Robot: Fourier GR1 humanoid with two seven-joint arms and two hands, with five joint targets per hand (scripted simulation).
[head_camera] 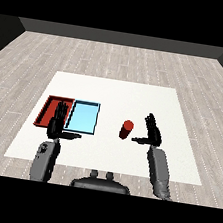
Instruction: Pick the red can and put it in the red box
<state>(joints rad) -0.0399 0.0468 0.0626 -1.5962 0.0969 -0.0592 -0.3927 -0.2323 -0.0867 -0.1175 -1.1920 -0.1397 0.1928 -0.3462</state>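
The red can [126, 129] stands upright on the white table, right of the two trays. My right hand [152, 131] is just to the can's right, open, fingers straight up and thumb pointing left toward the can without touching it. The red tray [49, 108] lies at the left, with the light blue tray [84, 116] beside it on its right. My left hand [58, 123] is open with fingers straight, held over the near right part of the red tray, and hides part of it.
The white table [116, 94] stretches wide behind the trays and the can. Its front edge runs just behind my forearms. Grey plank floor surrounds the table.
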